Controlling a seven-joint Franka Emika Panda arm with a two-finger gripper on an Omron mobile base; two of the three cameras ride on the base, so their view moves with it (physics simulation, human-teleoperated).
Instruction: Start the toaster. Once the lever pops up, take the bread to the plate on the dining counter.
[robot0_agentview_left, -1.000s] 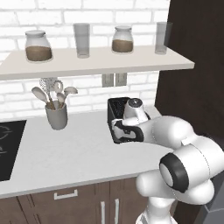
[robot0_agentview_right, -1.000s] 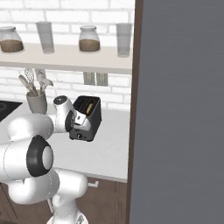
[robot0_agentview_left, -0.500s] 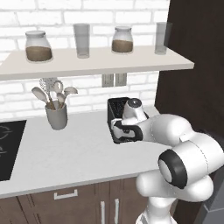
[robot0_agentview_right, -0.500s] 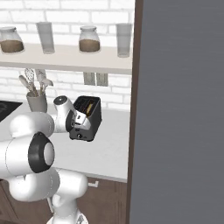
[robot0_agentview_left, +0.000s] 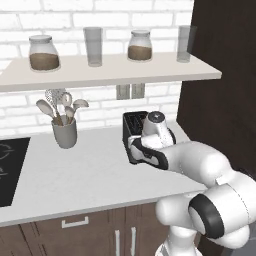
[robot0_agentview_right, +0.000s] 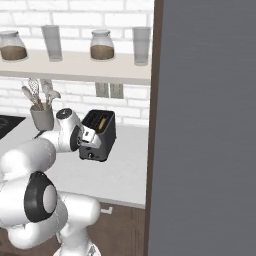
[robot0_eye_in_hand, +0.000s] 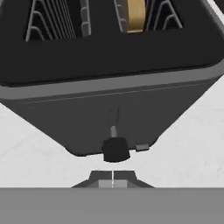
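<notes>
We see one toaster (robot0_eye_in_hand: 109, 87) near the counter's (robot0_agentview_left: 75, 175) back right corner, one bread (robot0_eye_in_hand: 134, 15) slice in its slot; gripper (robot0_eye_in_hand: 113, 180) fingers together at the lever.

no readable text, labels, brands, numbers or signs on anything

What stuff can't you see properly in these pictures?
- Bread: hand view, mostly sunk inside the toaster slot; top cut off by the picture's edge.
- Toaster front: left base view, covered by the robot's arm.
- Right side of the counter: right base view, blocked by a big grey panel.
- Claw, shut: hand view, just its tips peek up.
</notes>
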